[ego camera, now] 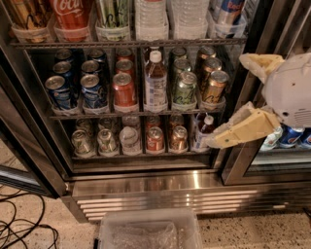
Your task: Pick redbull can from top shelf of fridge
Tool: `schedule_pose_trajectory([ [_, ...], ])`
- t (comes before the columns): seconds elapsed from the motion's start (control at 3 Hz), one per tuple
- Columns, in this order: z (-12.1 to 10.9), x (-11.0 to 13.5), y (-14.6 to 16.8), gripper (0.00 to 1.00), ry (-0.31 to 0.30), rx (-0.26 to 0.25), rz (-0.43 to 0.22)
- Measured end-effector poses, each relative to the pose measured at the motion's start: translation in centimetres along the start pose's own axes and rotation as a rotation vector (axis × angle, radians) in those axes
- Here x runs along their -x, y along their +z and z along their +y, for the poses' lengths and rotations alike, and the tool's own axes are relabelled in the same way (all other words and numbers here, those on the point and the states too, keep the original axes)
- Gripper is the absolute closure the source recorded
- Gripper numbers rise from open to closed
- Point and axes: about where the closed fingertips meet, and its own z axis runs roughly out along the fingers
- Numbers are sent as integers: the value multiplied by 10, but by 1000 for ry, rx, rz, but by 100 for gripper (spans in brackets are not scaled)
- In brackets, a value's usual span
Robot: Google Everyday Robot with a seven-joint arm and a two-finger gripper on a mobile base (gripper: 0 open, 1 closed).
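The fridge (146, 187) stands open in front of me, with wire racks full of drinks. The top shelf (126, 44) runs along the top of the view. At its right end stands the redbull can (228, 10), silver and blue with a red mark, its top cut off by the frame edge. My gripper (227, 100) is at the right, in front of the door frame, below and right of that can. It is open and empty, with its upper finger (257, 63) and lower finger (240, 130) spread wide and pointing left.
On the top shelf are a red Coca-Cola can (72, 14) and clear water bottles (151, 17). Dark-blue cans (60, 90) and a tea bottle (155, 82) fill the middle rack. A clear plastic bin (148, 231) sits on the floor; cables (22, 228) lie at the left.
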Motion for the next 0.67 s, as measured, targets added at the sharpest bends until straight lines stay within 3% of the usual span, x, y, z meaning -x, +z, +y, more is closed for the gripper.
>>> schedule_pose_trajectory([
  [0.33,-2,2,0,0,-2,-9,-3],
  [0.67,-5,3,4,0,76,-65,-60],
])
